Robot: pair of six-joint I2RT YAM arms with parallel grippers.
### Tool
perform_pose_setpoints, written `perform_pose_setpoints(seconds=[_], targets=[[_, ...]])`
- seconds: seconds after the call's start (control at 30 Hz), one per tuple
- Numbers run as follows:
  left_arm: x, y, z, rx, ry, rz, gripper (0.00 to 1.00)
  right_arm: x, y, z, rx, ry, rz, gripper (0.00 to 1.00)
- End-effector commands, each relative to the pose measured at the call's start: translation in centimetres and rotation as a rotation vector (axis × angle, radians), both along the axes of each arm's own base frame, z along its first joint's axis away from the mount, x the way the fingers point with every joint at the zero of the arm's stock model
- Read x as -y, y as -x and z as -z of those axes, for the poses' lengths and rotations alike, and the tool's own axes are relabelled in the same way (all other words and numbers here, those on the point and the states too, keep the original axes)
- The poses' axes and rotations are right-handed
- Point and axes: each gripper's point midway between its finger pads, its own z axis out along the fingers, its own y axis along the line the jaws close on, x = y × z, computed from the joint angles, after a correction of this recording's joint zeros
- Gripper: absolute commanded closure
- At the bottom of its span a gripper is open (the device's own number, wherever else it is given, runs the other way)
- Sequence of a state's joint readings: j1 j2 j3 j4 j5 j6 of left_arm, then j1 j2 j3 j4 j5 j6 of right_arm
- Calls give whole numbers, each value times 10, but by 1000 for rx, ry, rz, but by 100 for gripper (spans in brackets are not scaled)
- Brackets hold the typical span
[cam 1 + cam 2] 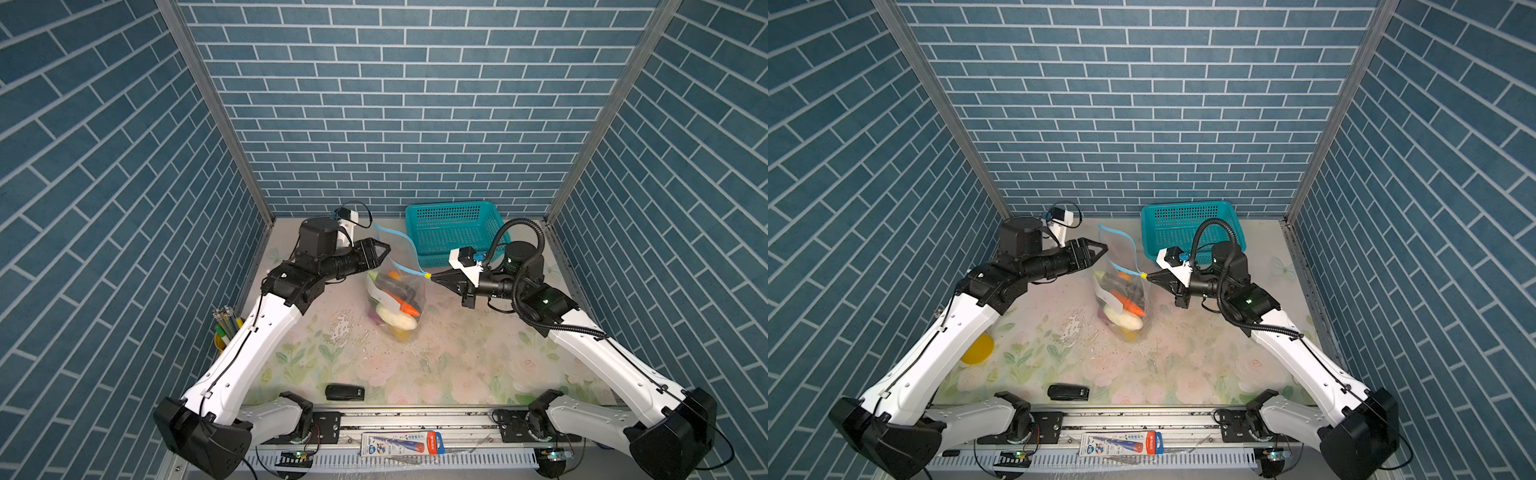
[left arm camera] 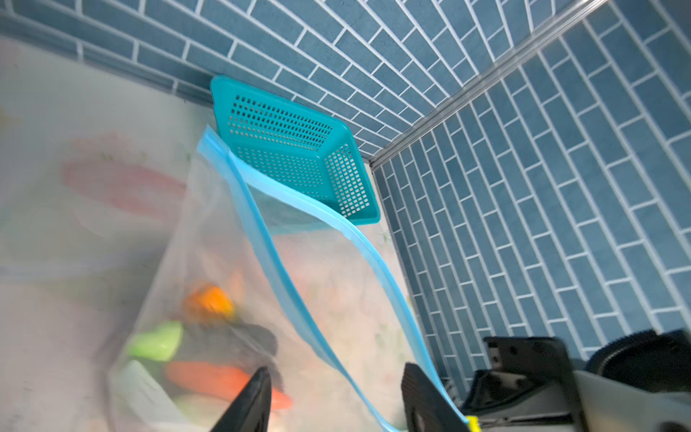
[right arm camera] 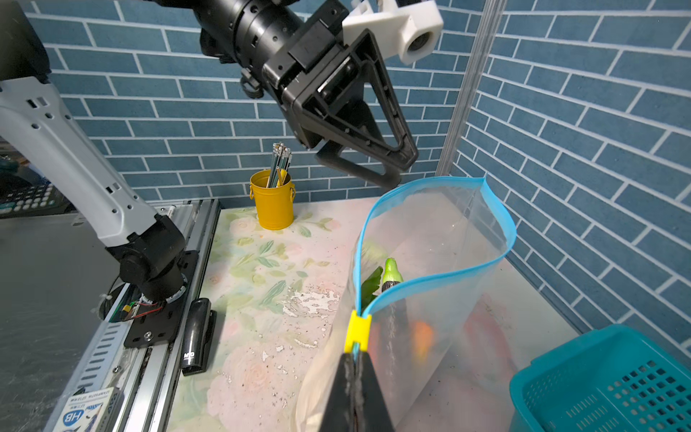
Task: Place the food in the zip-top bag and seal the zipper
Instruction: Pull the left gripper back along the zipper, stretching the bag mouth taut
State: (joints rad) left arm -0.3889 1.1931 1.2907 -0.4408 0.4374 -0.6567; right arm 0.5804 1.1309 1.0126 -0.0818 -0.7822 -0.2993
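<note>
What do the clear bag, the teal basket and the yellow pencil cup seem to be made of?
The zip-top bag: thin clear plastic film, glossy; it crinkles and the food shows through. The teal basket: probably rigid moulded plastic, with even rows of holes. The yellow cup: likely painted metal, given its rolled rim and small side handles, though plastic is possible.

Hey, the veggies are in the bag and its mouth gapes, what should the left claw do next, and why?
Probably bring the open left claw to the yellow slider and close on it. The right claw pins the zip-top bag beside it, the toy vegetables are inside, and the zipper gapes open.
</note>
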Motion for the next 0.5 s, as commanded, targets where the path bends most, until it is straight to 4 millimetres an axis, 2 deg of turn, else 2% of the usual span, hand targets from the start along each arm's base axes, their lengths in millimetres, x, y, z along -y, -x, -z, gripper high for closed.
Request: perform_pose_setpoints(seconds=[0.0, 0.07, 0.13, 0.23, 0.47], targets=[[-10, -8, -12, 126, -8, 23, 25, 5, 7, -3, 115, 54, -65, 100], [-18, -17, -11, 162, -10, 14, 16, 8, 3, -3, 137, 61, -54, 100], [-23, -27, -11, 191, -3, 9, 13, 10, 3, -2, 149, 65, -59, 100], [-25, -43, -9, 186, 48, 12, 11, 12, 1, -1, 169, 71, -62, 100], [-9, -73, -4, 107, 134, 23, 11, 10, -3, 3, 184, 77, -75, 100]])
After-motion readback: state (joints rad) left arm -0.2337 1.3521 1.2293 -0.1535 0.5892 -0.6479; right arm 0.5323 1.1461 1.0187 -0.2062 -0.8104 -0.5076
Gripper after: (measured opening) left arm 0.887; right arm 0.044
